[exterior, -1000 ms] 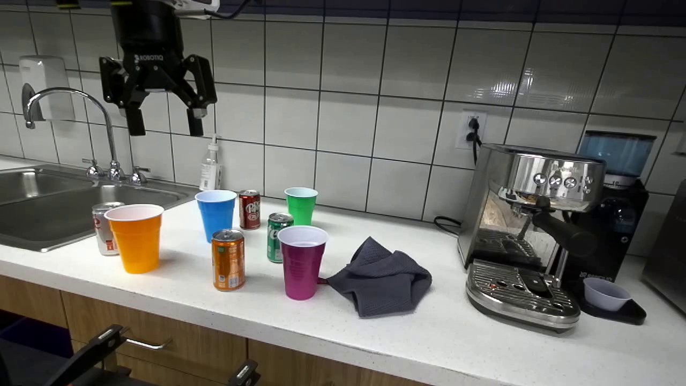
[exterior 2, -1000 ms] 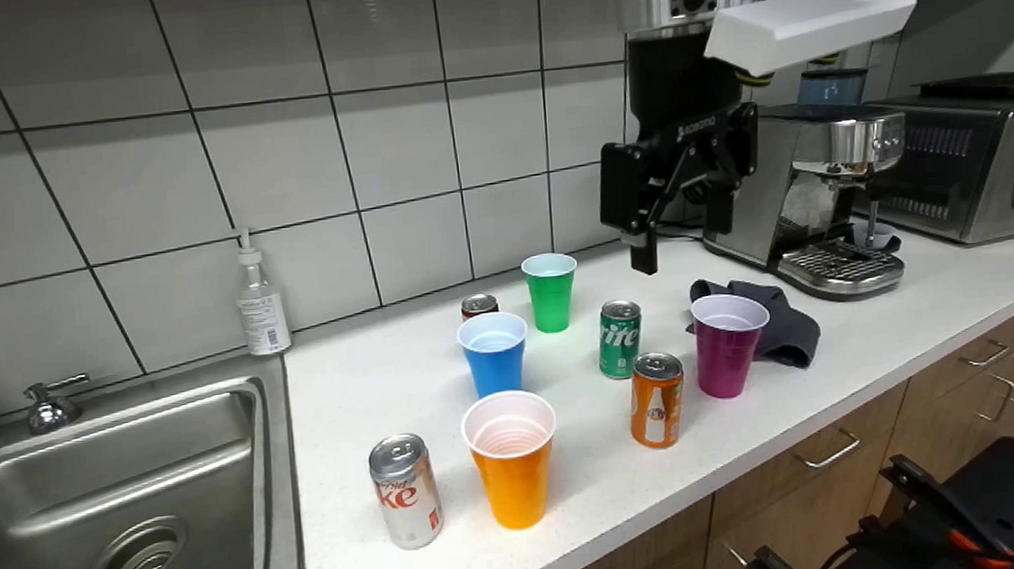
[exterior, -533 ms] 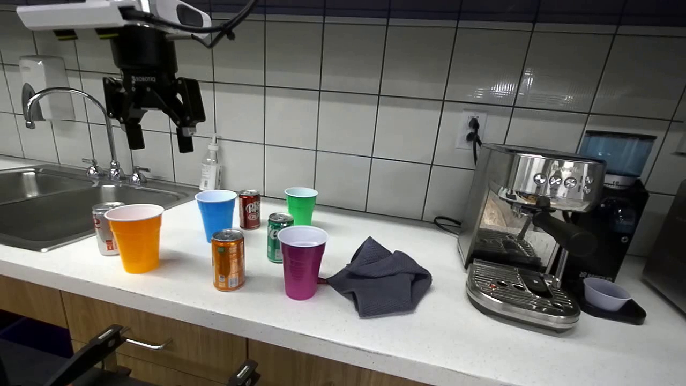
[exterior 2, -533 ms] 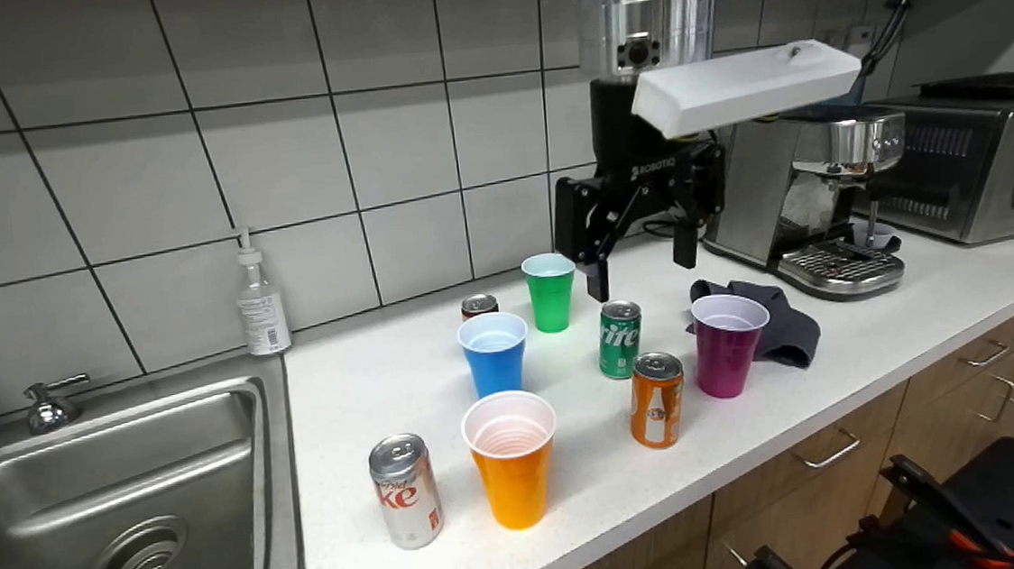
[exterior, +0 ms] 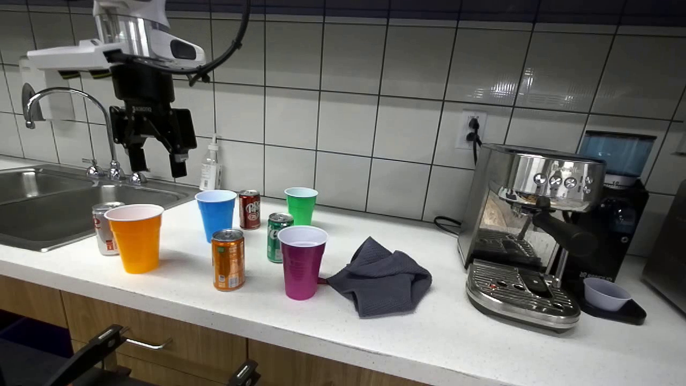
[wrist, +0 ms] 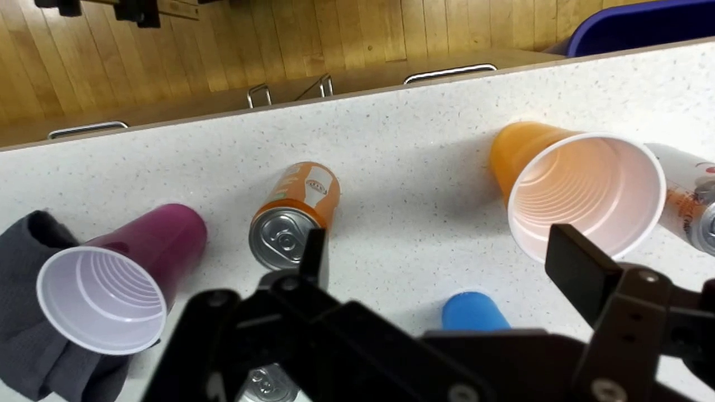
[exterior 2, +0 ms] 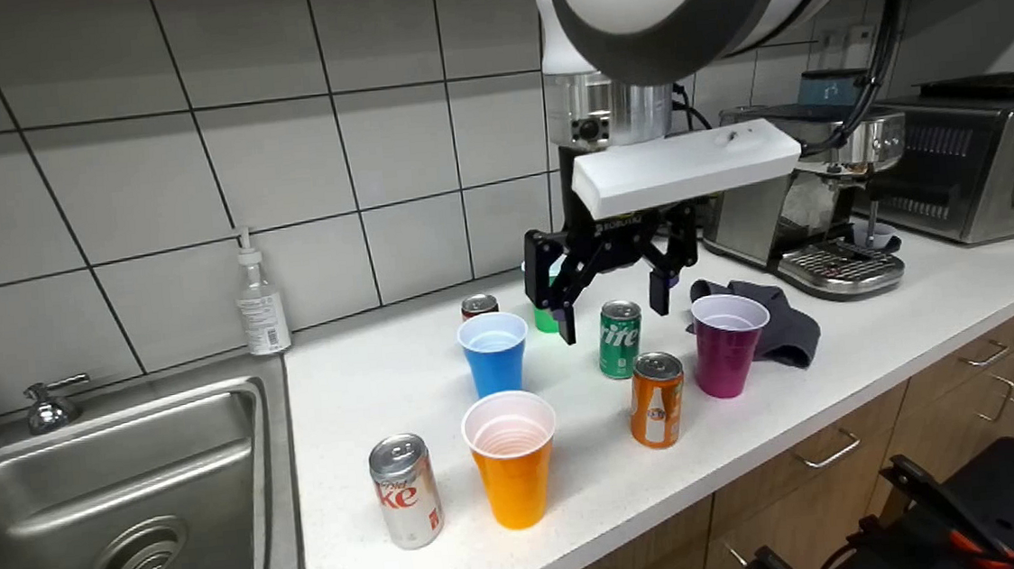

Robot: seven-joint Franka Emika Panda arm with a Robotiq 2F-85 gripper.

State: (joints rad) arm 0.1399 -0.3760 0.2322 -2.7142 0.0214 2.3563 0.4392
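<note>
While the gripper (exterior: 158, 168) gapes wide, holding nothing, the orange cup (wrist: 581, 190) stands empty

The light is even and moderately bright; it seems to come from above, and the white countertop (exterior: 445, 332) returns it strongly in both exterior views. On the tiled wall (exterior: 348, 123) it is weaker toward the top, with two small patches of glare. The coffee machine (exterior: 528, 185) and the sink (exterior 2: 278, 519) carry bright reflections. In the wrist view a soft shadow lies beside the orange cup (wrist: 581, 190); the pincer (wrist: 444, 254) is very dark and slightly unsharp, and wide-angle distortion makes this cup and the purple cup (wrist: 174, 239) lean outward.
</note>
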